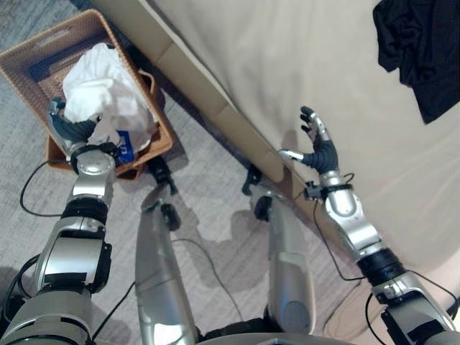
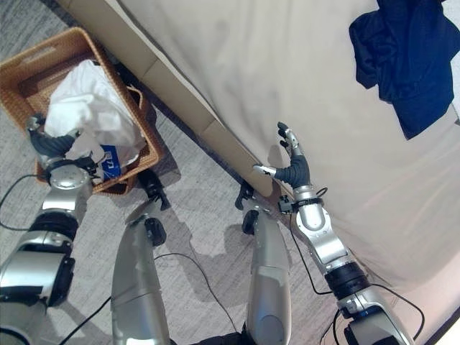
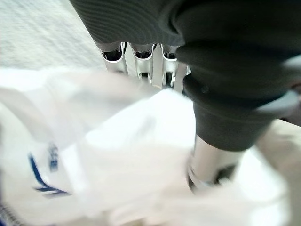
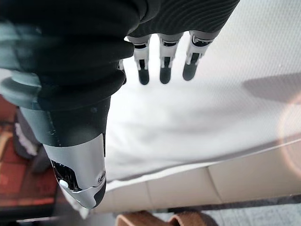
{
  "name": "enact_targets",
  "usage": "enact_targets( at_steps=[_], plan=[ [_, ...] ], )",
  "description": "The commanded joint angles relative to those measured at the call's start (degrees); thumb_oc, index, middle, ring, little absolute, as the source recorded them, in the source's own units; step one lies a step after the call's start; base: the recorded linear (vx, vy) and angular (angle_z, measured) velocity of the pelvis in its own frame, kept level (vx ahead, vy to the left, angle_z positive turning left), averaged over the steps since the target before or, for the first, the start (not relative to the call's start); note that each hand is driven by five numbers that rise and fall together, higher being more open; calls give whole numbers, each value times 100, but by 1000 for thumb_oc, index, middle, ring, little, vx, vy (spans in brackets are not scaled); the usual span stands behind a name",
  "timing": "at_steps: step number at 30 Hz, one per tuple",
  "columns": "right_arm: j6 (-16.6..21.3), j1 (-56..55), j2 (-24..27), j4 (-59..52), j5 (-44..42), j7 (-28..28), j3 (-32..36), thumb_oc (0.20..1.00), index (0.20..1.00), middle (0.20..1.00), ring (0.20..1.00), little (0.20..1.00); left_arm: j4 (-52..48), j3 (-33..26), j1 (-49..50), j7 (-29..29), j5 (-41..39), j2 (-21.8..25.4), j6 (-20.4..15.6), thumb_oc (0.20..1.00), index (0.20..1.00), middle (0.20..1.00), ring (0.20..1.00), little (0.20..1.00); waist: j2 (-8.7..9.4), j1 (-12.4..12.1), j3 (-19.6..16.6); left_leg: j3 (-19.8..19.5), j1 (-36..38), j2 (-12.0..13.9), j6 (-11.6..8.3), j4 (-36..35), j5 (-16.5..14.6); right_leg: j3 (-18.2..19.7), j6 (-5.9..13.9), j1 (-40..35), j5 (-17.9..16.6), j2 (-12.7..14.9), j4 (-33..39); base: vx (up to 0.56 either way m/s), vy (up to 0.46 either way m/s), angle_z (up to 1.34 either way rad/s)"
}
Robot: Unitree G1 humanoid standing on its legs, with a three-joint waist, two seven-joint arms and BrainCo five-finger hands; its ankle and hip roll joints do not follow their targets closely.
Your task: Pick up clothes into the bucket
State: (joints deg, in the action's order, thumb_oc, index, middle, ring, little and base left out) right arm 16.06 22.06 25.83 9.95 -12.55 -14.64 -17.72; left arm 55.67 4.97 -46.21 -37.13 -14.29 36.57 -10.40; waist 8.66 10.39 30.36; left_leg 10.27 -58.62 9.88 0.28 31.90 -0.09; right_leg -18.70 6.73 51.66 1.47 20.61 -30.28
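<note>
A white garment (image 1: pixel 106 90) is piled in the wicker basket (image 1: pixel 34 56) on the floor beside the bed (image 1: pixel 302 65). The left hand (image 1: pixel 70 128) is seen over the basket, its fingers opening at the white garment. The right hand (image 1: pixel 318 147) is held above the bed's edge, fingers straight and spread. A dark garment (image 1: pixel 420 50) is seen lying on the bed, well apart from the basket.

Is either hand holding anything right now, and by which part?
Left hand is letting go of the white garment, over the basket. Right hand is open, holding nothing.
</note>
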Motion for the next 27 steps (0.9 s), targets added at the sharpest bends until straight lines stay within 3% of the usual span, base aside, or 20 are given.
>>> enact_targets(
  at_steps=[1,6,10,12,17,18,20,21,23,24,25,27],
  plan=[
    [358,-268,111,-348,-178,45,171,1000,1000,1000,1000,1000,296,-197,-127,81,-5,363,78,1000,1000,1000,1000,1000,275,-111,-56,-410,515,-120,-3,134,-820,189,675,-121,-746,267,271,-16,42,-9],
    [184,-336,88,-166,-243,82,270,1000,1000,1000,1000,1000,427,-376,-49,704,-769,215,271,1000,1000,1000,1000,1000,151,-146,-56,-304,1017,-167,-23,-224,-753,157,736,-559,-982,292,574,-9,39,-9],
    [71,-372,65,-161,-224,102,305,1000,1000,1000,1000,1000,322,-715,83,902,-1669,-47,109,1000,1000,1000,1000,1000,104,-173,-56,-256,1393,-198,-48,-454,-713,133,763,-899,-1097,294,781,2,7,-1],
    [18,-448,27,-135,-167,43,381,1000,1000,1000,1000,1000,-361,-821,564,898,-1871,-458,-138,1000,1000,1000,1000,1000,30,-247,-56,-216,1679,-235,-63,-656,-662,50,773,-1179,-1165,330,941,0,0,0],
    [-73,-590,19,-69,-1,-32,540,1000,1000,1000,1000,1000,-1347,-753,1515,855,-1693,-1070,-464,1000,1000,1000,1000,1000,-32,-371,-56,-124,2190,-308,-97,-941,-584,-10,764,-1654,-1261,344,1219,31,12,-1],
    [-80,-697,-20,-49,38,-89,703,1000,1000,1000,1000,1000,-2053,-531,1978,837,-1289,-1350,-629,1000,1000,1000,1000,1000,-51,-422,-56,-74,2476,-336,-102,-1046,-581,-20,771,-1902,-1329,377,1317,45,10,-5],
    [-83,-746,-20,-16,57,-87,775,1000,1000,1000,1000,1000,-2348,-408,2214,840,-1056,-1409,-630,1000,1000,1000,1000,1000,-62,-453,-56,-48,2621,-345,-92,-1089,-590,-16,774,-2021,-1366,386,1343,76,13,-6],
    [-49,-835,-77,46,25,-92,880,1000,1000,1000,1000,1000,-2629,-70,2425,994,-436,-1403,-682,1000,1000,1000,1000,1000,-51,-472,-56,9,2997,-345,-101,-1204,-608,-2,797,-2281,-1449,429,1389,119,25,-11],
    [4,-889,-144,134,-89,14,930,1000,1000,1000,1000,1000,-2949,125,2746,1316,-212,-1301,-824,1000,1000,1000,1000,1000,-69,-571,-56,163,3469,-280,-86,-1351,-649,-59,809,-2425,-1477,471,1277,103,73,-11],
    [28,-912,-209,197,-152,82,942,1000,1000,1000,1000,1000,-3150,167,2909,1532,-240,-1255,-914,1000,1000,1000,1000,1000,-45,-651,-56,314,3719,-216,-84,-1392,-685,-300,817,-2530,-1503,515,1154,47,82,-23],
    [29,-915,-211,197,-152,83,941,1000,1000,1000,1000,1000,-3153,167,2914,1533,-240,-1254,-914,1000,1000,1000,1000,1000,-43,-654,-56,318,3727,-216,-85,-1397,-684,-297,817,-2533,-1503,514,1156,30,106,-48],
    [-11,-829,-389,472,-374,311,923,1000,1000,1000,1000,1000,-3598,276,3271,2177,-535,-1212,-1054,1000,1000,1000,1000,1000,21,-843,-56,693,4280,-70,-140,-1470,-728,-1160,788,-3079,-1391,583,1248,59,38,-75]
  ],
)
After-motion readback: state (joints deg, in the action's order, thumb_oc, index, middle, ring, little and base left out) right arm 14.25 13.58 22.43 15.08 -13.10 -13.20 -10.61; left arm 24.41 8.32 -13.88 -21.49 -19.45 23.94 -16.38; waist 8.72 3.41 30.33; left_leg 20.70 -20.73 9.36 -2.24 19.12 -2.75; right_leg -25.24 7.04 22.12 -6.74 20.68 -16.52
